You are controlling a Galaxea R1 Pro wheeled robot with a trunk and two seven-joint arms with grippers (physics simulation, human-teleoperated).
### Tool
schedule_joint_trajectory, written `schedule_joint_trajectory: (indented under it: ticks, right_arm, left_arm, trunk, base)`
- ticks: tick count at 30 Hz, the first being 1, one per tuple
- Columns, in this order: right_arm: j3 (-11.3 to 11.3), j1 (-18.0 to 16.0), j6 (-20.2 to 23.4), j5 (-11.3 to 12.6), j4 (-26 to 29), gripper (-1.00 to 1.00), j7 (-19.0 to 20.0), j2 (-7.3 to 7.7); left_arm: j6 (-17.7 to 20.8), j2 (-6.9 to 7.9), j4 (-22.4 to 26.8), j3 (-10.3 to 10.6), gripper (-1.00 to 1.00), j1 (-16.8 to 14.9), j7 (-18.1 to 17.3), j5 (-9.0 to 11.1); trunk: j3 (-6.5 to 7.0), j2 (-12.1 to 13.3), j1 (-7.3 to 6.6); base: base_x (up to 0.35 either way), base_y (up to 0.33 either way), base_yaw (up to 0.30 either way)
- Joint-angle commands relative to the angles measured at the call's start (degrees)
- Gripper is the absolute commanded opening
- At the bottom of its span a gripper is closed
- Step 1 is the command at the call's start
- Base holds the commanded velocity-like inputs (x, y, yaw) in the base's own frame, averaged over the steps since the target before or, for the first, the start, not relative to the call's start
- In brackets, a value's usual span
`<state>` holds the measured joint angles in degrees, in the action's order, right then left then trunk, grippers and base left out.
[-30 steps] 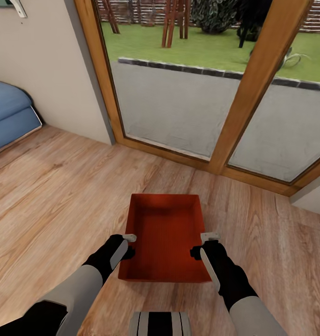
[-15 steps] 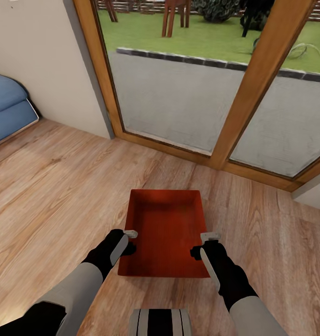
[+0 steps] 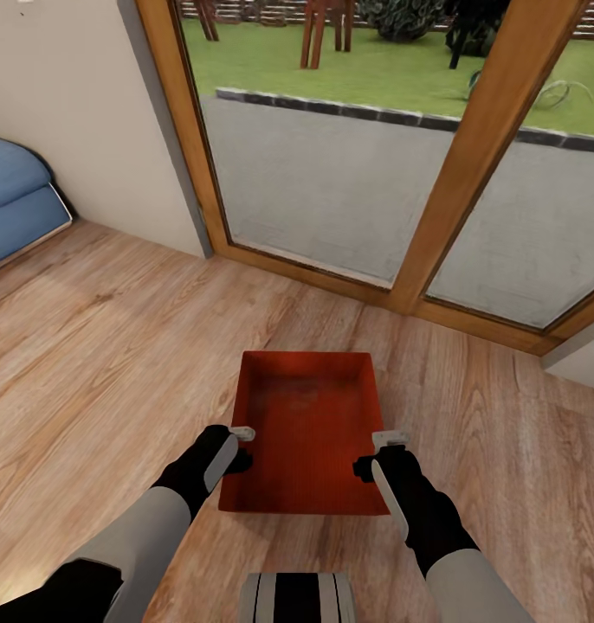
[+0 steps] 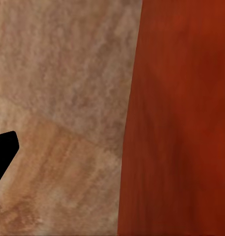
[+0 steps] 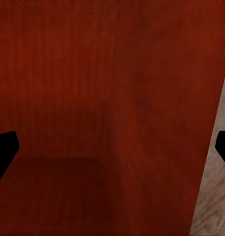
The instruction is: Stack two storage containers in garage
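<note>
One orange-red storage container [image 3: 306, 433] lies on the light wood plank floor [image 3: 98, 346] of the living room, right in front of me, its open top up. My left gripper [image 3: 242, 434] sits at the rim of its left wall and my right gripper [image 3: 390, 439] at the rim of its right wall. Seen from the right wrist, the container [image 5: 102, 78] spans the space between two widely spread black fingertips [image 5: 4, 147], so that gripper [image 5: 112, 150] is open. From the left wrist, the container's wall [image 4: 181, 118] stands beside the floor, with one black fingertip [image 4: 3, 152] far out at the side.
Wood-framed glass doors [image 3: 332, 173] stand just beyond the container, with a paved strip and lawn outside. A blue sofa [image 3: 16, 208] is at the far left against a plain wall [image 3: 89, 130]. Plank floor stretches to both sides.
One second ago the whole picture sat slightly lower, so the camera moved. Over the last half second nothing has visibly changed.
</note>
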<state>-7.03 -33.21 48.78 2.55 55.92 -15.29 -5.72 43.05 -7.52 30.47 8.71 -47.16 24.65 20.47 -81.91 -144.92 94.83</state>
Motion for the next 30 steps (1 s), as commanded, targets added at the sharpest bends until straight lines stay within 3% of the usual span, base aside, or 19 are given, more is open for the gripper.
schedule_joint_trajectory:
  ticks: [1,5,14,30]
  right_arm:
    - [0.0,0.0,0.0,0.0,0.0,1.00,0.0,0.00]
    - [0.0,0.0,0.0,0.0,0.0,1.00,0.0,0.00]
    - [0.0,0.0,0.0,0.0,0.0,1.00,0.0,0.00]
    - [0.0,0.0,0.0,0.0,0.1,1.00,0.1,0.00]
  left_arm:
    - [-5.1,0.08,-0.7,0.0,1.00,0.1,0.0,-0.6]
    - [-5.1,0.12,2.3,0.2,1.00,0.1,0.0,-0.6]
    - [-5.1,0.13,3.1,0.2,1.00,0.1,0.0,-0.6]
    - [-5.3,0.15,-0.5,0.2,1.00,0.1,-0.6,-0.5]
  trunk:
    - [-0.01,0.0,0.04]
    - [-0.01,0.0,0.04]
    - [-0.01,0.0,0.04]
    - [-0.01,0.0,0.04]
  base:
    - [0.000,0.000,0.000]
    - [0.000,0.000,0.000]
    - [0.000,0.000,0.000]
    - [0.000,0.000,0.000]
